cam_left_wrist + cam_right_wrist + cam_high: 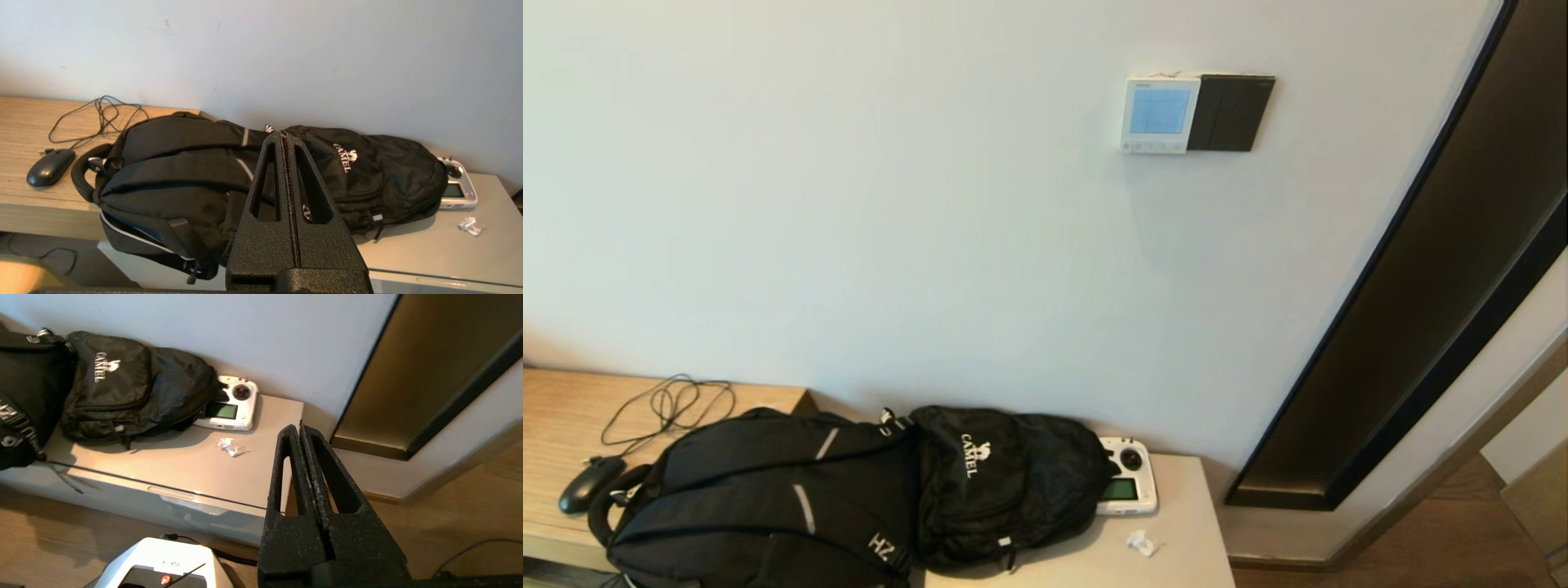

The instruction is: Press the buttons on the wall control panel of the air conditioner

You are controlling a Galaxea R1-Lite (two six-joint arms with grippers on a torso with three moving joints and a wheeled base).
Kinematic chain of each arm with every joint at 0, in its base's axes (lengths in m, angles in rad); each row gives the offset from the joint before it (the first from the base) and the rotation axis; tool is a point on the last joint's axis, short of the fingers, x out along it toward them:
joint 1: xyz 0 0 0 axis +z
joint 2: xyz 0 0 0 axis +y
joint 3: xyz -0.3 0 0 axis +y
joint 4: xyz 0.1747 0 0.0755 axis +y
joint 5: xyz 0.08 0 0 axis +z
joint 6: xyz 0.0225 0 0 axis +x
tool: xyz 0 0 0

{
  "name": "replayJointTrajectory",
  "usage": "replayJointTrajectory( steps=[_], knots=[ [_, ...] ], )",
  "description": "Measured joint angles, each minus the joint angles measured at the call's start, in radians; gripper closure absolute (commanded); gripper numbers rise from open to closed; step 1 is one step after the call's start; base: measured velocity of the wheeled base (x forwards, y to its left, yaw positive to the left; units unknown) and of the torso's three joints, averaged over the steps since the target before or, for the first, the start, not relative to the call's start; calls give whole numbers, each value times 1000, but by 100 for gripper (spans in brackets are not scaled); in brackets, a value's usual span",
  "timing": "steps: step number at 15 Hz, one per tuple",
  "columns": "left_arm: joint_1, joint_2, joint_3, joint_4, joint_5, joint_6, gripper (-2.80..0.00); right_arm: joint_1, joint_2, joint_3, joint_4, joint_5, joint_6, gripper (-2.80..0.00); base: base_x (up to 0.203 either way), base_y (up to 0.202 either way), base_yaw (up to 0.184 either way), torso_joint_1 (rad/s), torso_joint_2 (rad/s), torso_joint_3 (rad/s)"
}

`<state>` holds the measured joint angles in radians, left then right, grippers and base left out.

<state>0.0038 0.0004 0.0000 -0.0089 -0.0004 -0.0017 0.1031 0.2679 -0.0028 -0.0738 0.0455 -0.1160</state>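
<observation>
1. The left gripper (286,136), nearest its wrist camera, is rough black plastic with its wedge-shaped fingers pressed together on nothing, hanging over the soft black backpacks (245,179).
2. The right gripper (300,428) is equally closed and empty, low beside the smooth grey cabinet (196,473).
3. The air conditioner's wall control panel (1160,114), a square of white plastic, sits high on the matte wall, touching a black plate (1232,113).
4. The buttons (1153,146) line its bottom edge; bare wall surrounds it.
</observation>
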Motion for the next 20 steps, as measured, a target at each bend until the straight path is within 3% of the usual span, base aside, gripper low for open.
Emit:
replayJointTrajectory(
  steps=[8,20],
  knots=[
    [0,0,0,0,0,0,0,-90,-95,1,17,1,4,0,0,0,0,0,0,0],
    [0,0,0,0,0,0,0,-95,-264,0,77,-3,-3,0,0,0,0,0,0,0]
  ],
)
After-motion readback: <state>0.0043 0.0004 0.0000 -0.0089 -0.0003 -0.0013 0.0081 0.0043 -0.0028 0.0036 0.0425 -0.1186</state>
